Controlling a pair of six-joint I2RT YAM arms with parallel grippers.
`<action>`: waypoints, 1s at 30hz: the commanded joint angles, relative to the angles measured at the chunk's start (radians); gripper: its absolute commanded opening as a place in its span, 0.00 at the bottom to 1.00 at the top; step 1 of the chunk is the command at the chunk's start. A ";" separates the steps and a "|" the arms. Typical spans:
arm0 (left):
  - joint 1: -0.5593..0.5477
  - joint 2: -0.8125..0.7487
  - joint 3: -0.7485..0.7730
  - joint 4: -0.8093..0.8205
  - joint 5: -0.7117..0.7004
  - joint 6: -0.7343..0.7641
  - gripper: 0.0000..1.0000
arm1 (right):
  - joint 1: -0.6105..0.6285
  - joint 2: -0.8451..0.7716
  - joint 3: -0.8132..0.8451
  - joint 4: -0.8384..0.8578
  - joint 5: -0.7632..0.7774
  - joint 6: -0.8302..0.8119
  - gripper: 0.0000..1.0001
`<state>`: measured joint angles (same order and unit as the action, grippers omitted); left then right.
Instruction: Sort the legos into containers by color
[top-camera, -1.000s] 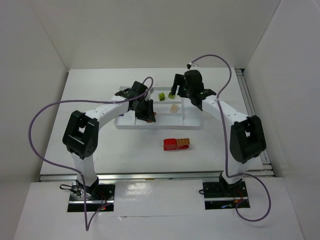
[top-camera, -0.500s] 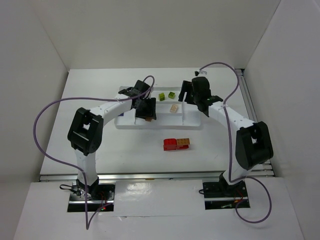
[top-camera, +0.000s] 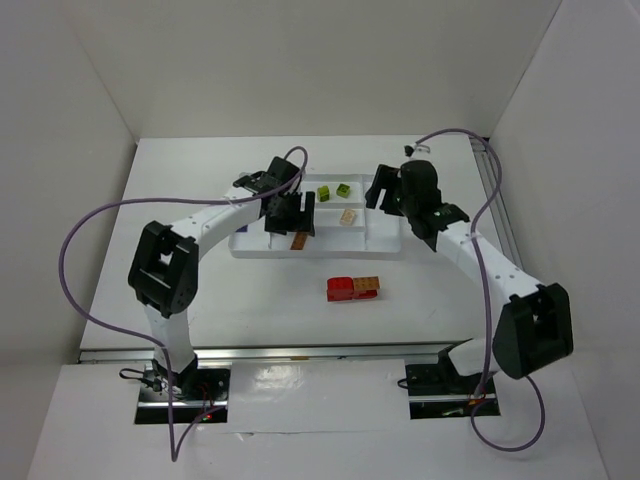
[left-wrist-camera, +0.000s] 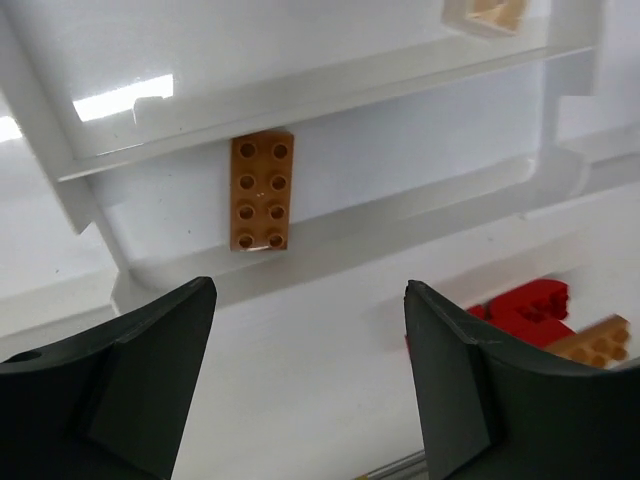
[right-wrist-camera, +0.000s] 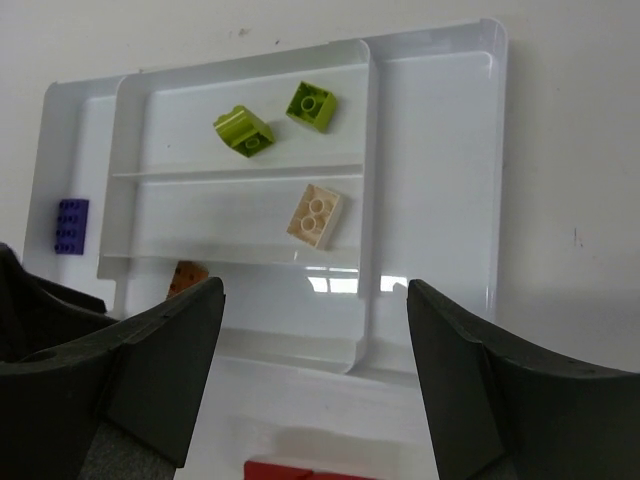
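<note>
left gripper wide apart, empty, near orange lego flat in near compartment of white tray; right gripper likewise apart, empty; red and orange legos on table outside tray.

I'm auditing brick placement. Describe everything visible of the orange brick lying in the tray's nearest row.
The orange brick is a glossy plastic two-by-four piece with eight round studs facing up. It lies flat on the floor of the white tray's nearest row compartment. It sits crosswise, with one short end at the divider wall and the other by the near rim. The open left gripper hangs above it, not touching.
</note>
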<state>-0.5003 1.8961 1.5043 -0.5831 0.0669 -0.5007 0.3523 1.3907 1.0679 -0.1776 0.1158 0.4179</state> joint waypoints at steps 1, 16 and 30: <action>-0.012 -0.164 0.034 -0.014 -0.032 0.010 0.86 | -0.007 -0.107 -0.061 -0.094 -0.008 0.007 0.81; -0.357 -0.298 -0.141 -0.021 0.055 0.502 0.99 | -0.007 -0.383 -0.224 -0.411 -0.001 0.147 0.82; -0.469 -0.238 -0.292 0.189 -0.116 0.619 0.96 | -0.007 -0.535 -0.246 -0.514 0.126 0.266 0.83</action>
<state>-0.9703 1.6688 1.2259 -0.5072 -0.0154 0.0586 0.3489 0.9047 0.8261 -0.6552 0.1856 0.6334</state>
